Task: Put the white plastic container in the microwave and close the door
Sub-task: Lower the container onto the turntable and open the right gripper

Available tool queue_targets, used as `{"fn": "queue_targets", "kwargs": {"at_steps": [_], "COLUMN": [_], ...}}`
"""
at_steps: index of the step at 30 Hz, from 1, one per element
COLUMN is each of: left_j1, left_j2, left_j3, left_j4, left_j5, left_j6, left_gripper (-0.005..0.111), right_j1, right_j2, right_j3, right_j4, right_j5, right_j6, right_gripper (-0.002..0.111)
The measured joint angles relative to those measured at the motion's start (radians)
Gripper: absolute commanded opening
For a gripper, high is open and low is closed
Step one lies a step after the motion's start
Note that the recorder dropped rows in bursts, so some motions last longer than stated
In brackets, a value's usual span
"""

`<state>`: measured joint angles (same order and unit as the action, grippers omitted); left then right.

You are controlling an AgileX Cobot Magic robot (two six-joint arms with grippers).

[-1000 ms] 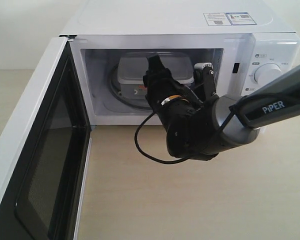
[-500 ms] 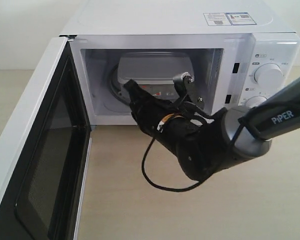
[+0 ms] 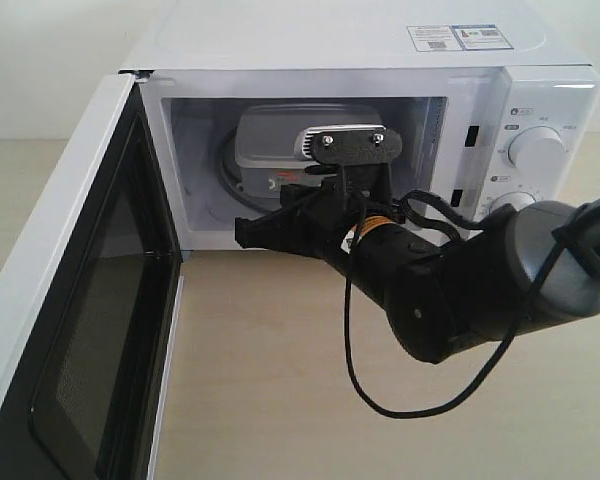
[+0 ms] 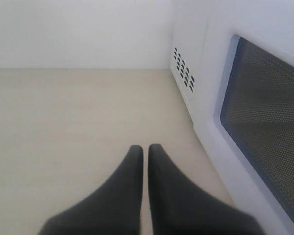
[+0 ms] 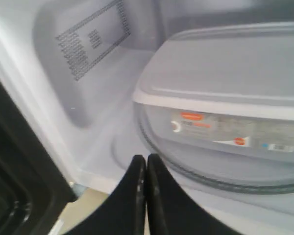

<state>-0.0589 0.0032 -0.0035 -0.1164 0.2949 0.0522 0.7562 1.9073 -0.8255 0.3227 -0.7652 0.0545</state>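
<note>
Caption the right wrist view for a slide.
Shut right pincer empty outside the microwave, white plastic container on the turntable.

A pale wood-grain tabletop (image 3: 280, 380) meets a plain white wall (image 4: 78, 29).

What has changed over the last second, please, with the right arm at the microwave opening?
The right gripper has drawn back out of the white boxy microwave and swung toward the open white door, its fingers now shut and empty. The shallow white plastic container stayed on the glass turntable; the door stayed open.
</note>
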Motion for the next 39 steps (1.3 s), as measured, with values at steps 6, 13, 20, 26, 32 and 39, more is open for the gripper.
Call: {"fn": "queue_targets", "kwargs": {"at_steps": [6, 13, 20, 26, 32, 39], "left_j1": [0.0, 0.0, 0.0, 0.0, 0.0, 0.0], "left_j2": [0.0, 0.0, 0.0, 0.0, 0.0, 0.0], "left_j3": [0.0, 0.0, 0.0, 0.0, 0.0, 0.0], "left_j4": [0.0, 0.0, 0.0, 0.0, 0.0, 0.0], "left_j5": [0.0, 0.0, 0.0, 0.0, 0.0, 0.0], "left_j6": [0.0, 0.0, 0.0, 0.0, 0.0, 0.0], "left_gripper": [0.004, 0.004, 0.004, 0.004, 0.004, 0.004], "right_j1": [-0.028, -0.042, -0.042, -0.045, -0.077, -0.078], "right_j2": [0.018, 0.108, 0.173, 0.21, 0.217, 0.217], "right_j3": [-0.033, -0.084, -0.152, -0.203, -0.258, -0.266], "right_j4": [0.02, 0.018, 0.017, 0.045, 0.094, 0.101], "right_j5": [0.025, 0.017, -0.013, -0.017, -0.003, 0.113], "right_j6": [-0.101, -0.114, -0.123, -0.141, -0.157, -0.157], "right_gripper": [0.0, 0.0, 0.0, 0.0, 0.0, 0.0]}}
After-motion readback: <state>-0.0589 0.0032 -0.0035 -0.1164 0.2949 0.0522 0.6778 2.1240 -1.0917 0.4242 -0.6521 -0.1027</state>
